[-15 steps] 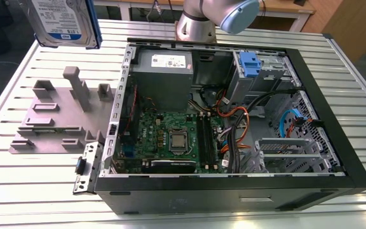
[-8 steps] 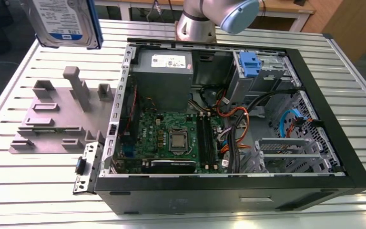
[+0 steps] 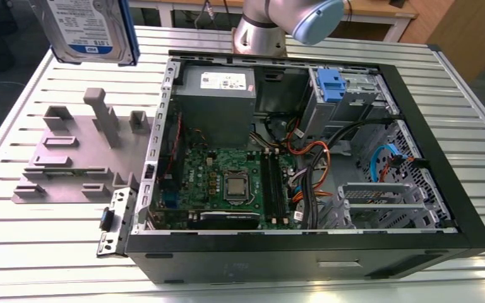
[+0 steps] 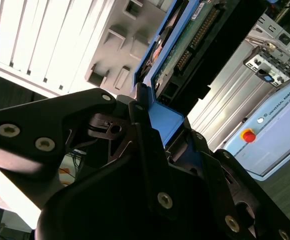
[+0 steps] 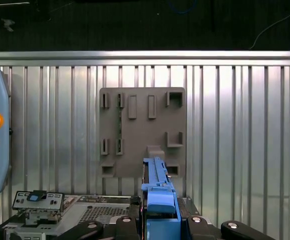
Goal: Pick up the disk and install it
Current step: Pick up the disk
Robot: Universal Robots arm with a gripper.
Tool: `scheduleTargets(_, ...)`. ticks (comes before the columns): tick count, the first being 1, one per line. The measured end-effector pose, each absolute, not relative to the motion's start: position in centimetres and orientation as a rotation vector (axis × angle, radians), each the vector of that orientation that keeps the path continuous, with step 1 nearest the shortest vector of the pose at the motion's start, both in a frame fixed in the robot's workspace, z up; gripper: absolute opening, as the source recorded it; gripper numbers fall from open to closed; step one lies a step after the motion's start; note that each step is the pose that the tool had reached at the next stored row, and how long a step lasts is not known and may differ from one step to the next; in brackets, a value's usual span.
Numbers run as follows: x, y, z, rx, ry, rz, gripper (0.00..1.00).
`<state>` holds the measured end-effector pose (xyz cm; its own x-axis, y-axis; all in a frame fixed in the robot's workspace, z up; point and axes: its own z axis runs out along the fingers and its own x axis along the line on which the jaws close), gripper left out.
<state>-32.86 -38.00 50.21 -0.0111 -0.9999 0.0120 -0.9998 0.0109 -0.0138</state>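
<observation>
Now, room to move: we find the disk (image 3: 91, 28) raised well clear of the slatted metal table (image 3: 23, 252), with free air around it in the exterior view.
Edges: the computer case (image 3: 310, 262), its side panel off, lies toward the exterior view's right. Its black rim is well apart from the disk.
Disk position: held aloft near the grey fixture plate (image 3: 74, 151), touching neither plate nor table.
Claw: in both wrist views the gripper (image 4: 155, 107) (image 5: 159, 220) is pinching the disk's blue caddy between its black fingers (image 4: 142, 135). The disk projects beyond the fingertips.
Disk faces: we note a flat silver rectangle with a white-and-blue label in the exterior view, and a green circuit board in the second wrist view.
Plate: matte grey, with raised blocks and rectangular pockets.
Table: ribbed, bright metal slats.
</observation>
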Motion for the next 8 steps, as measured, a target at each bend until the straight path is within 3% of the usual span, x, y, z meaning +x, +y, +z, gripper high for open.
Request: scheduleTargets(8,-32.45,-38.77,50.21,-2.208,2.233,-0.029,0.36)
